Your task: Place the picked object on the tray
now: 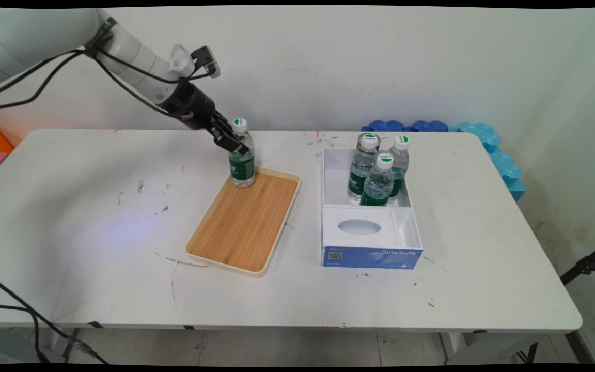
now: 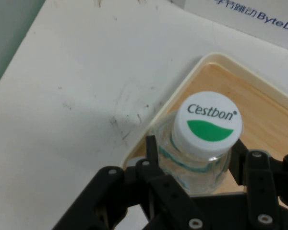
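While gripped, bottle [image 1: 241,160] stands upright.

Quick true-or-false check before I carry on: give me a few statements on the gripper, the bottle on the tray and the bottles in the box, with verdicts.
1. The gripper straddles the bottle, a finger on each side. True.
2. That bottle lies on its side. False: it stands upright in a far corner of the wooden tray.
3. Three capped bottles stand in the white box. True.
4. The tissue box sits on the tray. False: it sits in the white box's near part.
5. The gripped bottle's cap is off. False: it is on.
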